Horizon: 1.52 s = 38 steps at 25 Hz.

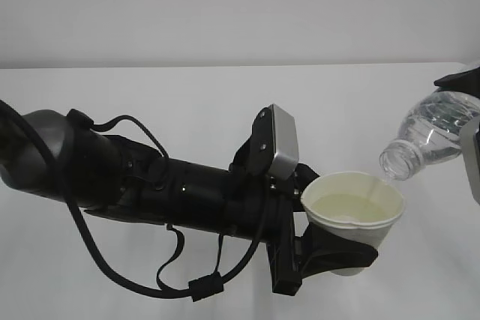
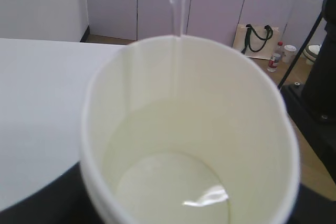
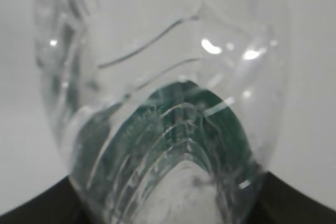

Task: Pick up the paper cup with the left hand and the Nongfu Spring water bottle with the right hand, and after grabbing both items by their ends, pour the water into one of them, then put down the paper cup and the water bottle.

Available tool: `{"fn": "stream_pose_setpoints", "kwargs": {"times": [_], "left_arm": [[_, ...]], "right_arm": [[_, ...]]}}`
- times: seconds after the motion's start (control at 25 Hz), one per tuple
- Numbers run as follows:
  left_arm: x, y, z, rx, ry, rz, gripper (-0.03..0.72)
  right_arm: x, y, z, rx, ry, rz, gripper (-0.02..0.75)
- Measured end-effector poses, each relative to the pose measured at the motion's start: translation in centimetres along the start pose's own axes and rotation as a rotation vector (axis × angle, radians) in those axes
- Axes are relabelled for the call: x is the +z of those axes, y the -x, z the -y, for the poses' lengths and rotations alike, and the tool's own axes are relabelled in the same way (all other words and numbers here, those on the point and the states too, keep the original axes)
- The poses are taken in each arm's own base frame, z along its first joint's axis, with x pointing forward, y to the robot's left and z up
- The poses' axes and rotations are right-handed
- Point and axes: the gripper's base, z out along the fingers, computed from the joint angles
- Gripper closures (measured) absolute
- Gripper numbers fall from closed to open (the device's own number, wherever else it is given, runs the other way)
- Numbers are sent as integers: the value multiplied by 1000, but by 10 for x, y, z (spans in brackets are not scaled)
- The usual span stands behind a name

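The bottle (image 1: 433, 133) tilts, mouth down-left, over the cup (image 1: 352, 211), which holds water. Each arm's jaws pinch one.

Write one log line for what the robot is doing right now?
step: pouring | left hand: holds paper cup, some water inside | right hand: tilts water bottle, mouth above cup rim | water stream: running

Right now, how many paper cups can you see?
1. The paper cup is held off the table in the left hand, beneath the tilted water bottle, with liquid inside. Others could be hidden behind the arm.
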Motion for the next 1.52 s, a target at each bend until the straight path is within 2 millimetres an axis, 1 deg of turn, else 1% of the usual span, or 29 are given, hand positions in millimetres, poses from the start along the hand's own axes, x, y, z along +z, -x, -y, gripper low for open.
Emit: {"fn": "stream_pose_setpoints", "kwargs": {"times": [0.88, 1.08, 1.52], "left_arm": [[0, 0, 0, 0, 2, -3, 217], [0, 0, -1, -8, 13, 5, 217], [0, 1, -1, -9, 14, 6, 217]], "right_arm": [[0, 0, 0, 2, 0, 0, 332], [0, 3, 0, 13, 0, 36, 332], [0, 4, 0, 157, 3, 43, 332]]}}
